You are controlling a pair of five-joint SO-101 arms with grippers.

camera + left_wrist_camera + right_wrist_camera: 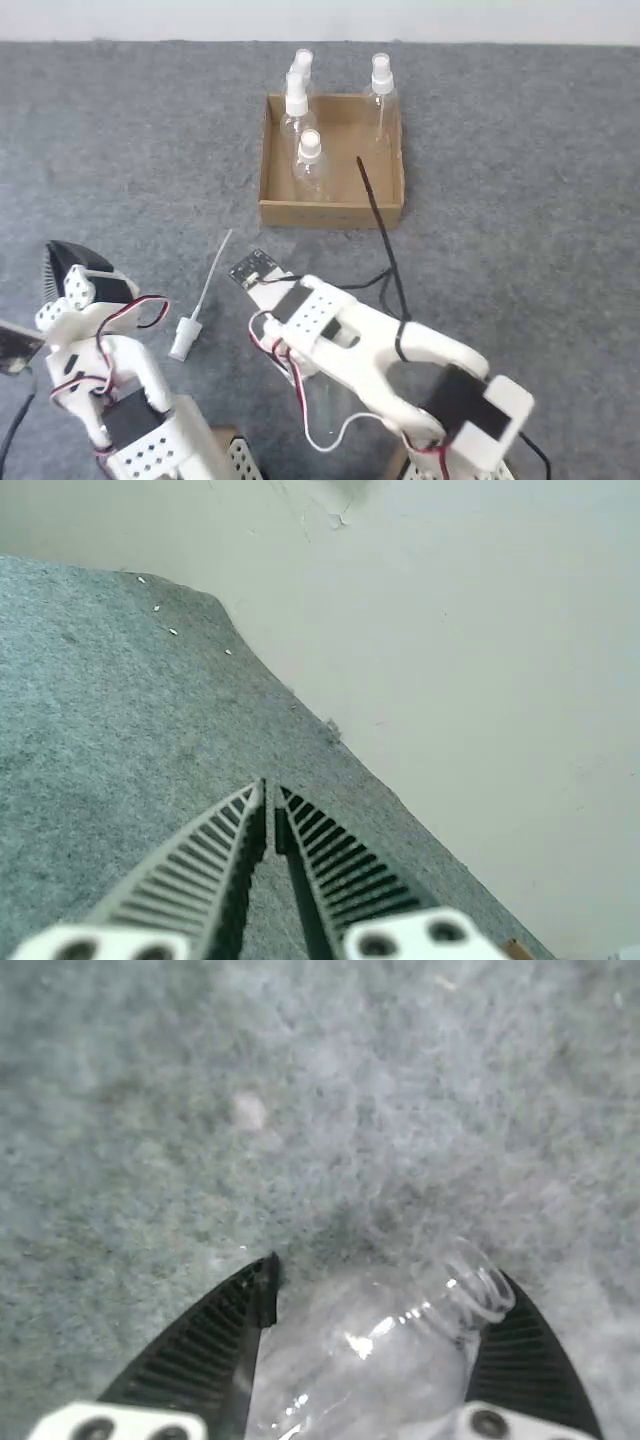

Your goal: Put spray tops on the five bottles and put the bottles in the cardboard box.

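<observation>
— Where is the fifth bottle (380,1360)?
— In my right gripper (385,1275). The right wrist view shows its bare threaded neck, the jaws closed on its clear body, grey carpet (300,1080) beneath.
— And from above?
— The high view adds the cardboard box (330,212) holding four capped bottles (310,160), and a loose spray top (186,337) lying beside my left arm (100,370). My left gripper (270,805) is pinched closed on nothing, pointing toward the wall (480,680).

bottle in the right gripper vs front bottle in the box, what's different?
The held bottle has a bare threaded neck with no spray top; the front bottle in the cardboard box is capped. The held bottle lies sideways over the carpet, between the fingers of the right gripper; the front bottle stands upright. Both are clear plastic.
</observation>
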